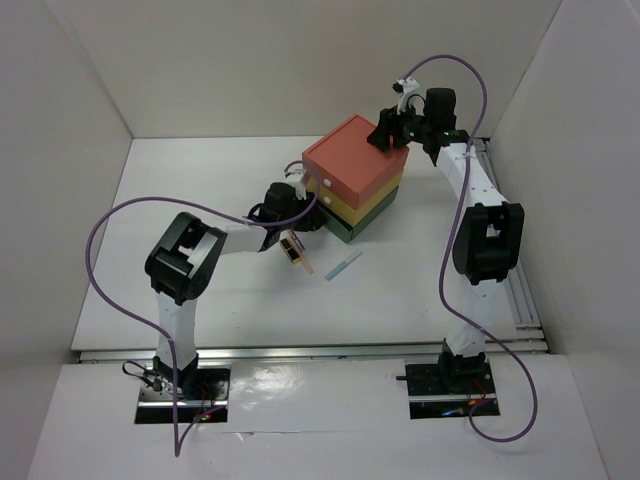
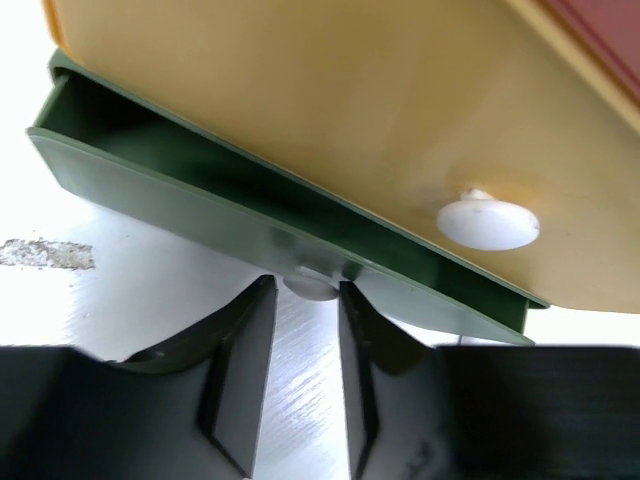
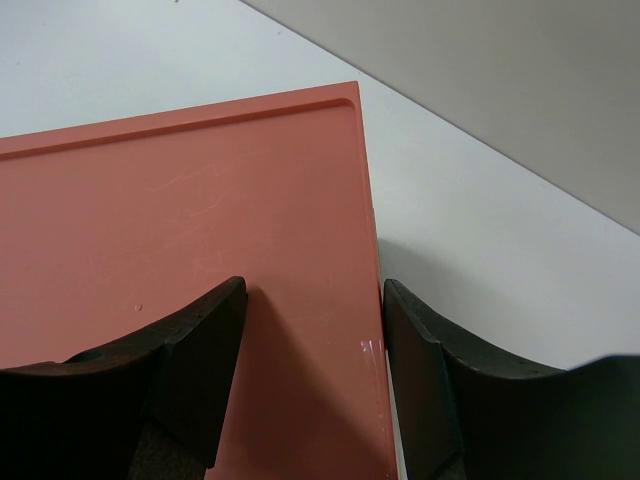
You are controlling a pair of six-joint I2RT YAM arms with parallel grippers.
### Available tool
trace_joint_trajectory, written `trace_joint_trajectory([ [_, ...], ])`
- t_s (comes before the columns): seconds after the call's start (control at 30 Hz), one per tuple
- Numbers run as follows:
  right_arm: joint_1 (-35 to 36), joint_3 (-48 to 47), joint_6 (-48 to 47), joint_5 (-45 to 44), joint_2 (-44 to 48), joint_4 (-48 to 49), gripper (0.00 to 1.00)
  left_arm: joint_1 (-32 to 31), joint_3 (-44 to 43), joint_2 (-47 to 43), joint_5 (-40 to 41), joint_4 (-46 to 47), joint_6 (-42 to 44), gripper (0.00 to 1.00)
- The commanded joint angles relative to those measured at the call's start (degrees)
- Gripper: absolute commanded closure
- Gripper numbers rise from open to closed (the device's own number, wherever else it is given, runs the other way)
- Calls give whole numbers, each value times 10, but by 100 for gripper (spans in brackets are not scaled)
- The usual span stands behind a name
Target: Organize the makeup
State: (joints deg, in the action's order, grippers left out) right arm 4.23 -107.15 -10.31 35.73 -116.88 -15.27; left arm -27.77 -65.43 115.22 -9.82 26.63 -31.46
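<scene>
At left, the left gripper [image 2: 305, 292] straddles the white knob [image 2: 310, 286] of the green drawer [image 2: 150, 195], which stands ajar; whether the claw pinches it cannot be told. Just near of it on the table [image 1: 180, 180] lies the makeup [image 1: 293, 248]: small, light, probably slick pieces, best pinched mid-body. Right gripper [image 3: 312, 290], claw apart, sits over the box [image 1: 350, 165] top's right edge.

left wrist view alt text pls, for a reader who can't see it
The left tool straddles the small white knob of the green bottom drawer, which stands partly open; whether it grips the knob is unclear. Above is the yellow drawer with a round white knob, and the white table lies below.
</scene>
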Motion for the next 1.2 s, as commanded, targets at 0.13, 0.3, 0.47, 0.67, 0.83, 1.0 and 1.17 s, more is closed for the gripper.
trace_joint_trajectory([
  [0.13, -4, 28, -10, -34, -5, -73, 37, 2, -15, 4, -13, 22, 14, 72],
  [0.3, -4, 34, -10, -34, -5, -68, 38, 2, 3, -15, -8, 15, 14, 81],
  [0.47, -4, 39, -10, -34, 0, -68, 38, 2, 51, -56, 9, -6, 9, 85],
  [0.67, -4, 51, -10, -40, 10, -63, 38, 2, 133, -139, 45, -40, 2, 85],
  [0.83, -4, 70, -5, -40, 16, -51, 38, 2, 181, -190, 46, -60, -10, 85],
  [1.0, -4, 70, -5, -40, 16, -51, 38, -11, 195, -201, 54, -70, -10, 74],
  [1.17, -4, 47, 0, -66, 27, -57, 31, -16, 161, -207, 60, -88, 4, 55],
])
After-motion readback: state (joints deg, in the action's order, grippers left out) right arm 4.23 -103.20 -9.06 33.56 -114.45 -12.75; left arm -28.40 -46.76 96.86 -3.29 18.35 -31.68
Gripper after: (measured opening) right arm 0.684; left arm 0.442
